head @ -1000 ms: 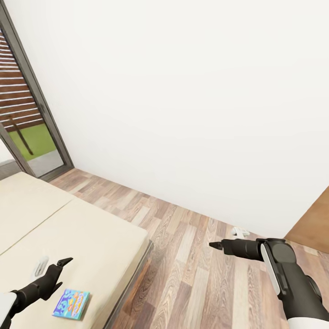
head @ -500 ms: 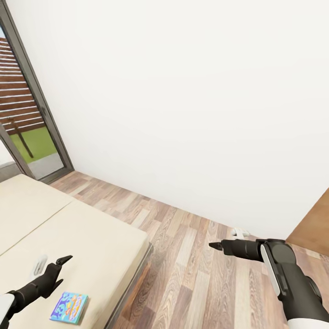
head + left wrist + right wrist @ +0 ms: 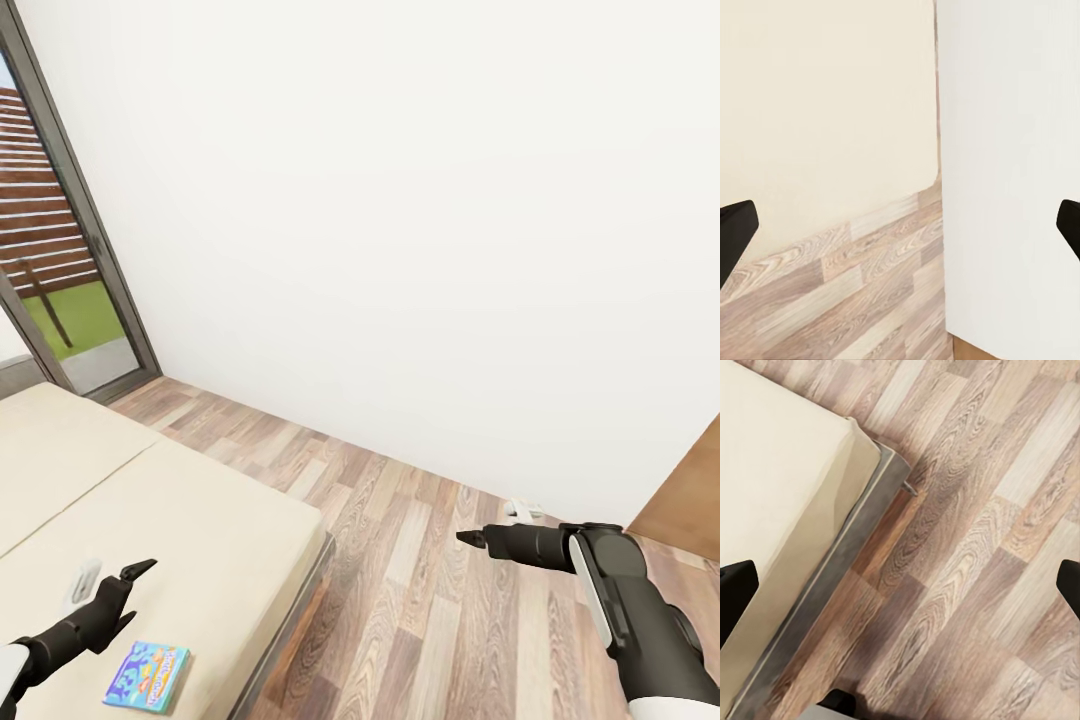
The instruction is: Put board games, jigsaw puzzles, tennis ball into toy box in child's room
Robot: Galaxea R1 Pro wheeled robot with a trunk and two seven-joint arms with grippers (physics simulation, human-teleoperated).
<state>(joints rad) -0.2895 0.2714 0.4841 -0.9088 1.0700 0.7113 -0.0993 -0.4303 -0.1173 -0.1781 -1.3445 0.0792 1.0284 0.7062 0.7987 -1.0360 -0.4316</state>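
- Cream-beige bed cover (image 3: 170, 520) fills the lower left of my head view, and on it, close to the near edge, lies the thin light-blue board game box with cartoon print (image 3: 147, 675). My left gripper (image 3: 128, 578) hangs just above and beyond that box, touching nothing, its dark fingertips a little apart as far as I can judge from here. My right gripper (image 3: 472, 539) points out over the wood-plank floor (image 3: 430, 590), well apart from the bed, and from this angle I cannot tell how its fingers stand.
- As I judge it, the step is fetching this box. To do it well I should bring the left wrist back toward me and down until the fingers straddle one thin edge of the box, then close flat across that edge rather than pinch a corner, since a flat box on a soft cover may slide or tip.
- My left wrist view shows the pale bed cover (image 3: 825, 97), floor planks (image 3: 855, 292) and the white wall (image 3: 1012, 165). Both black fingertips sit at the far sides of the picture, so these jaws stand wide apart with nothing between them.
- My right wrist view looks down on the bed's dark grey frame edge (image 3: 840, 555) and floor (image 3: 975, 585). Its fingertips likewise stand wide apart, empty.
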